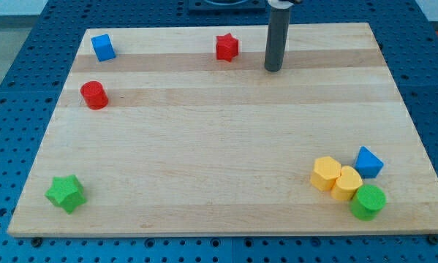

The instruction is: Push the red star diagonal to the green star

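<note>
The red star (pixel 227 47) lies near the board's top edge, a little left of centre. The green star (pixel 65 193) lies at the board's bottom left corner, far from the red star. My tip (pixel 273 69) rests on the board to the right of the red star, about a block's width away and slightly lower in the view. It touches no block.
A blue cube (pixel 103 47) sits at the top left and a red cylinder (pixel 94 95) below it. At the bottom right, a yellow block (pixel 325 173), a yellow heart (pixel 346 183), a blue block (pixel 369 161) and a green cylinder (pixel 368 201) cluster. The wooden board (pixel 219 153) lies on a blue pegboard.
</note>
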Tool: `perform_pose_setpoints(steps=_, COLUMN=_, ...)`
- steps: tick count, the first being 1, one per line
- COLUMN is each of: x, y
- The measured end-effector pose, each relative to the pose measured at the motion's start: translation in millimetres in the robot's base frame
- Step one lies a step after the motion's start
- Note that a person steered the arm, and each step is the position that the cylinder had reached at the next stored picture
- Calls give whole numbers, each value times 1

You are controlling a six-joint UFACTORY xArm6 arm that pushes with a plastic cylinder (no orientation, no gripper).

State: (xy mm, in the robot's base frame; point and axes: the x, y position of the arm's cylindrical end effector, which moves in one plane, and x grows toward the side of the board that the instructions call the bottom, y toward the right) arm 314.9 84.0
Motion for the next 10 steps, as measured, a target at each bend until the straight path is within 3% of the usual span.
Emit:
perform_pose_setpoints(steps=1, x=-55, y=-17)
perform_pose_setpoints(steps=5, x=-71, y=-70)
perform_pose_setpoints(steps=7, x=-120, y=-82)
perform_pose_setpoints(steps=8, x=-123, y=-98)
perform_pose_setpoints(steps=10, x=-68, y=-124)
